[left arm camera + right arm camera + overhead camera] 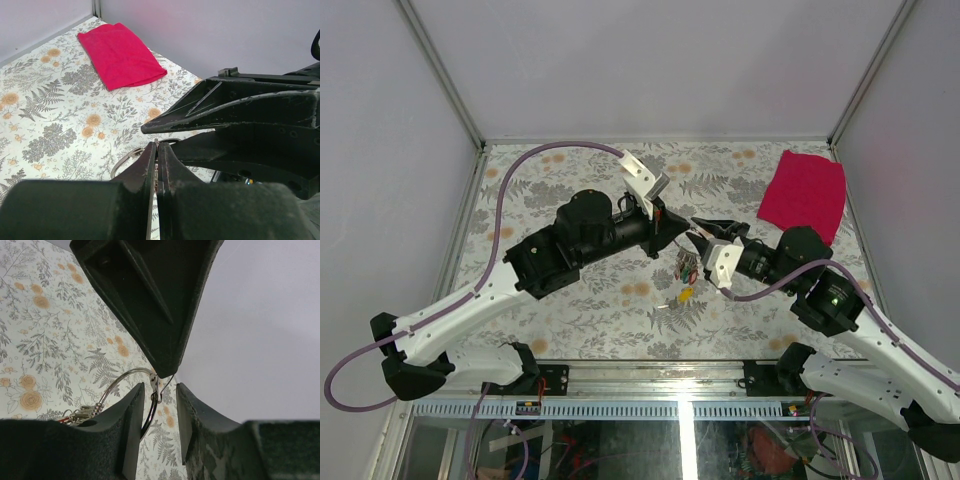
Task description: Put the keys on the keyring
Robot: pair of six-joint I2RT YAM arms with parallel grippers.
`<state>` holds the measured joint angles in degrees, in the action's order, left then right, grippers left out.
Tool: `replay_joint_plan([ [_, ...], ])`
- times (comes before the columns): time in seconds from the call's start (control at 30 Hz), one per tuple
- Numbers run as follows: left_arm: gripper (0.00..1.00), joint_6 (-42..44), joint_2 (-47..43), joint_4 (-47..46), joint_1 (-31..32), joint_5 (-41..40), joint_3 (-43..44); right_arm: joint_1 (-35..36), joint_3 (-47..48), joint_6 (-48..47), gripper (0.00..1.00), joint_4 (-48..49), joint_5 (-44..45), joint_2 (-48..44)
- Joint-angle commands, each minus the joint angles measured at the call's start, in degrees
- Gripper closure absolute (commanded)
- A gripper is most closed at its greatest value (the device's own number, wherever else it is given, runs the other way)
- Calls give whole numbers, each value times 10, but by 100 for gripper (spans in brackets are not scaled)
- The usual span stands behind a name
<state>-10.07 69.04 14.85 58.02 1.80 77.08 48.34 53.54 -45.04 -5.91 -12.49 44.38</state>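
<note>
Mid-table jammed: left gripper (pixel 156 147) and right gripper (pixel 160 390) tip to tip. Keyring (pixel 122 382) pinched in left's closed jaws, sits in narrow gap between right's parted fingers. Keys (pixel 687 266) bunched just on near side of tips. Red cloth (pixel 803 193) far right corner, well apart. Far strip of table (pixel 740 165) open. Walls (pixel 380 150) box in three sides.

The cloth (pixel 803 192) lies behind and right of the keyring (pixel 132 370).

Thin silver keyring (pixel 117 378) held aloft on edge, coloured-headed keys (pixel 80 415) bunched at its lower end
</note>
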Motion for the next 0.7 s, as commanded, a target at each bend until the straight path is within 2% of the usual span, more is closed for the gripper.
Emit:
replay_joint_plan([
  [0.0, 100, -17, -7, -70, -1, -6, 17, 2, -6, 10, 62, 61, 5, 4],
  [0.43, 100, -14, -7, -66, -1, -5, 17, 2, -8, 22, 76, 69, 4, 6],
  [0.67, 100, -10, -7, -64, 0, -3, 17, 1, -9, 27, 77, 72, 4, 3],
])
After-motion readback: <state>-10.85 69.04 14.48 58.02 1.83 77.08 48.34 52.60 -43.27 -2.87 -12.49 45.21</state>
